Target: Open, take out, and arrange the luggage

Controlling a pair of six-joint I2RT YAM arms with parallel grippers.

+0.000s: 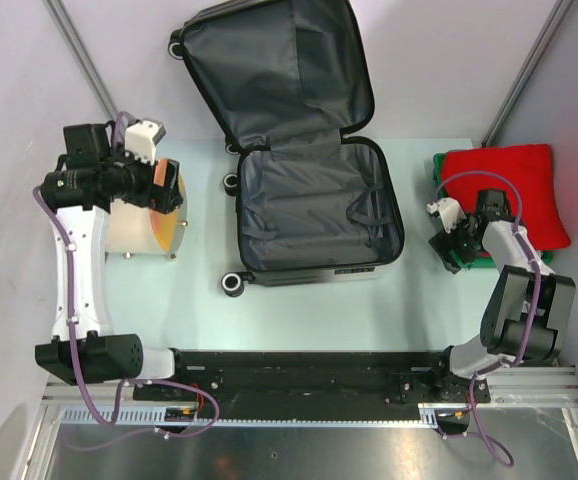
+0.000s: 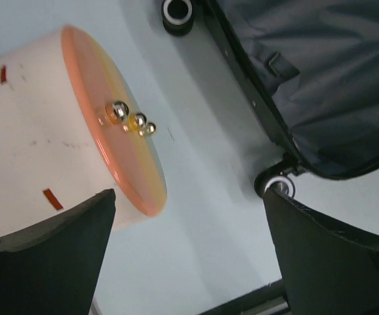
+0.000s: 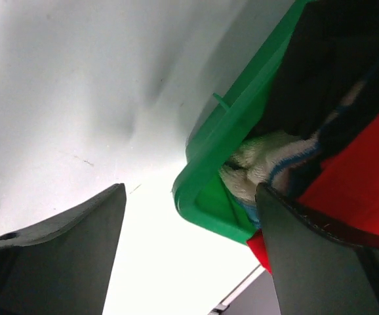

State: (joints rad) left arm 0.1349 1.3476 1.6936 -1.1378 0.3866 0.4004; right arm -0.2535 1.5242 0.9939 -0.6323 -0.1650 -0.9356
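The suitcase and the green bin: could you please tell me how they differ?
The suitcase lies open centrally, its grey lining bare; the green bin sits at the right, piled with red fabric. The suitcase is far larger than the bin. Both rest on the table.

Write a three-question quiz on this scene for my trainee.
1. True or false: the luggage lies shut.
2. Which gripper hovers at the corner of the green bin? A) left gripper B) right gripper C) neither
3. What object is beside the left gripper?

Key: 1 false, it lies open; 2 B; 3 the beige cylinder.
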